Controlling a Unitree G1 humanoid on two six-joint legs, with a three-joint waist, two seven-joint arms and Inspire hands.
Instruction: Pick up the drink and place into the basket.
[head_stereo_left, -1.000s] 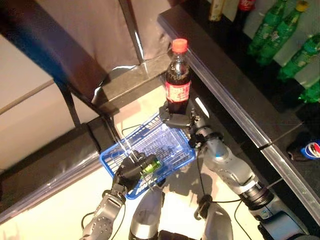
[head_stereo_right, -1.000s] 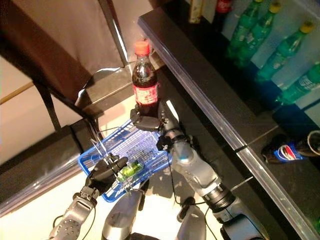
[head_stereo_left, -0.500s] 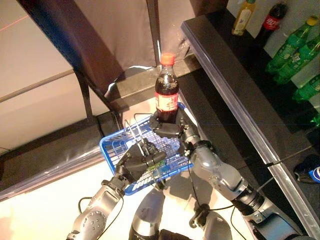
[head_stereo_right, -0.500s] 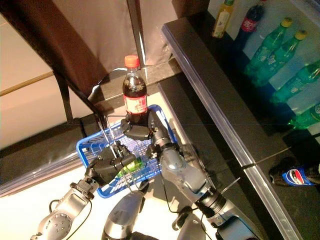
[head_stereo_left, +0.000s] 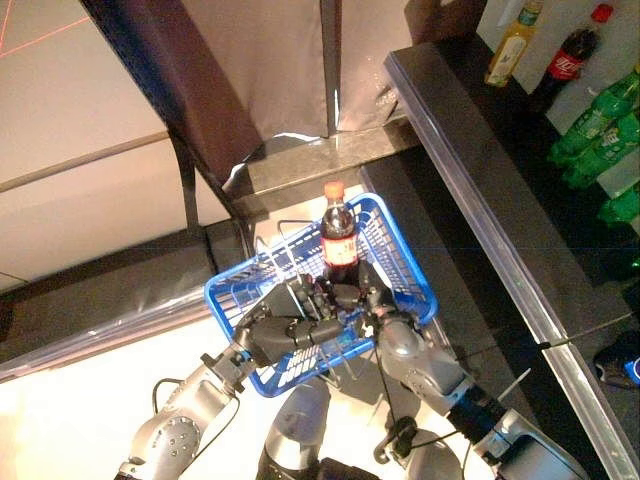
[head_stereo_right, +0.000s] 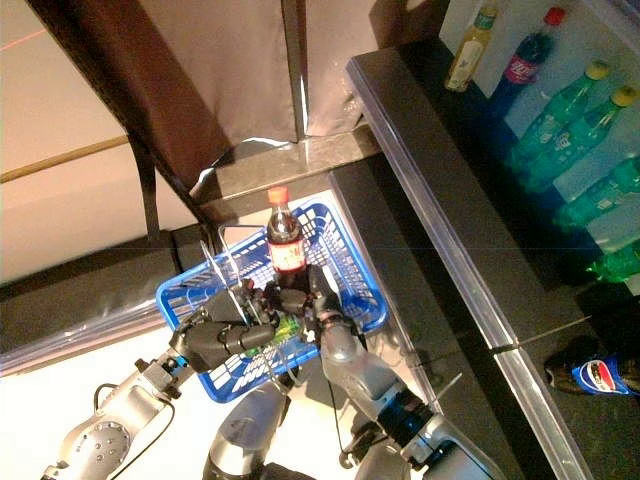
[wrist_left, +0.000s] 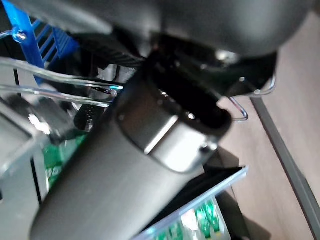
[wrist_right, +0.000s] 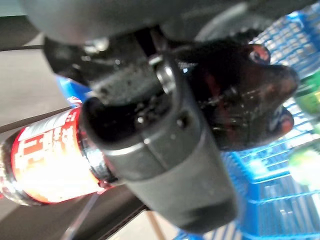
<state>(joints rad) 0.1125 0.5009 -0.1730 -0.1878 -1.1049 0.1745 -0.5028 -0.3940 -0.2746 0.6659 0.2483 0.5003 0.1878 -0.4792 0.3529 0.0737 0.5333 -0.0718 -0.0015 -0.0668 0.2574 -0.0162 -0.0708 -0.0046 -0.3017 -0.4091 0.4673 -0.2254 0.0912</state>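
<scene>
Drink (head_stereo_left: 339, 236): dark cola bottle, red cap, red label; held upright above the blue basket (head_stereo_left: 405, 262), not yet down inside it. Right robot hand (head_stereo_left: 367, 298): at the bottle's 6 o'clock, fingers curled round its base, as the right wrist view confirms. Left robot hand (head_stereo_left: 285, 330): near the basket's middle, fingers closed round the wire handle (head_stereo_right: 228, 283). Green item (head_stereo_right: 287, 326): lies in the basket, beside the hands. Counter (head_stereo_left: 480, 160): dark, at 3 o'clock; green bottles (head_stereo_right: 565, 110) beyond it.
</scene>
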